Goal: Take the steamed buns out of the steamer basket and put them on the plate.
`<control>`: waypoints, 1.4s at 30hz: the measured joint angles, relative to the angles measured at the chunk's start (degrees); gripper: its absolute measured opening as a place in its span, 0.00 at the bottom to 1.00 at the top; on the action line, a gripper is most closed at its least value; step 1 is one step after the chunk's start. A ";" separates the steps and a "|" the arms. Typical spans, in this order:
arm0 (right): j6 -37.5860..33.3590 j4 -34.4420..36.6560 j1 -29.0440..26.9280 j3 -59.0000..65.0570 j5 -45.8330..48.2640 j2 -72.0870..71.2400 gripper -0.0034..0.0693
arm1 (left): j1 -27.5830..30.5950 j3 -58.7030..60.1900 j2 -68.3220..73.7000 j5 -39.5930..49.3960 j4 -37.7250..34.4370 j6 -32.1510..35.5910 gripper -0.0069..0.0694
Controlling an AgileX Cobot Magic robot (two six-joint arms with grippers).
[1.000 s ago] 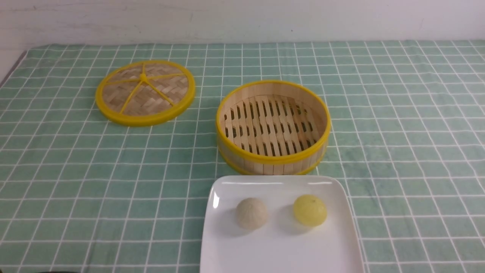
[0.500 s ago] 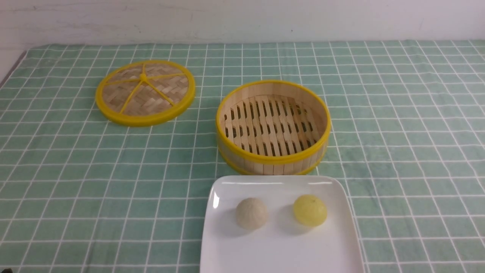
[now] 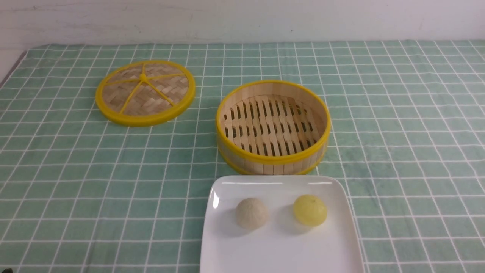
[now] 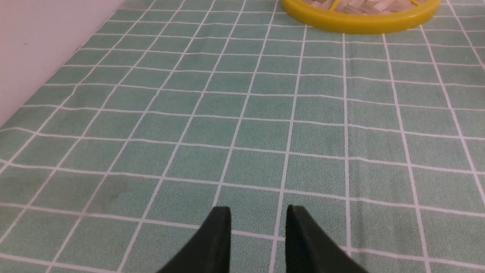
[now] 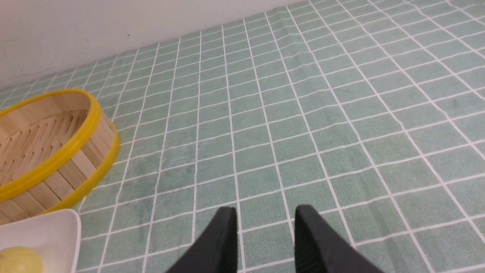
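Note:
The cream-white bun (image 3: pixel 252 213) and the yellow bun (image 3: pixel 310 210) sit side by side on the white plate (image 3: pixel 280 250) at the front. The steamer basket (image 3: pixel 273 157) stands just behind the plate, and its slatted floor is bare. Neither gripper shows in the front view. In the left wrist view my left gripper (image 4: pixel 257 212) hangs over bare cloth with a narrow gap between its fingers and nothing in it. My right gripper (image 5: pixel 265 212) is the same, over cloth to the right of the basket (image 5: pixel 57 163). The plate's corner (image 5: pixel 45 235) and the yellow bun (image 5: pixel 19 259) show there.
The flat woven lid (image 3: pixel 145 92) with a yellow rim lies at the back left; its edge also shows in the left wrist view (image 4: pixel 360 22). A green checked cloth (image 3: pixel 398 132) covers the table. A white wall runs along the back.

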 joint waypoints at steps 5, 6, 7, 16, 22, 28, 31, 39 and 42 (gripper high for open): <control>0.04 0.00 0.00 0.00 0.00 0.00 0.37 | 0.00 0.00 0.00 0.00 0.06 0.00 0.41; 0.04 0.00 0.00 0.00 0.00 0.00 0.37 | 0.00 0.00 0.00 0.00 0.06 0.00 0.41; 0.04 0.00 0.00 0.00 0.00 0.00 0.37 | 0.00 0.00 0.00 0.00 0.06 0.00 0.41; 0.04 0.09 0.00 0.00 2.16 0.00 0.38 | 0.00 0.00 0.00 0.00 0.06 0.00 0.41; -11.92 9.53 0.00 0.83 0.34 0.00 0.38 | 0.00 0.00 0.00 0.00 0.11 0.00 0.41; -38.06 25.78 0.00 1.08 -2.64 0.00 0.38 | 0.00 0.00 0.00 0.00 0.17 0.00 0.41; -48.09 33.90 0.00 1.14 -2.77 0.00 0.38 | 0.00 0.00 0.00 0.00 0.17 0.00 0.41; -62.69 44.65 0.00 2.00 -4.06 0.00 0.38 | 0.00 0.00 0.00 0.00 0.17 0.00 0.41; -62.47 44.60 0.00 2.12 -5.44 0.00 0.38 | 0.00 0.00 0.00 0.00 0.17 0.00 0.41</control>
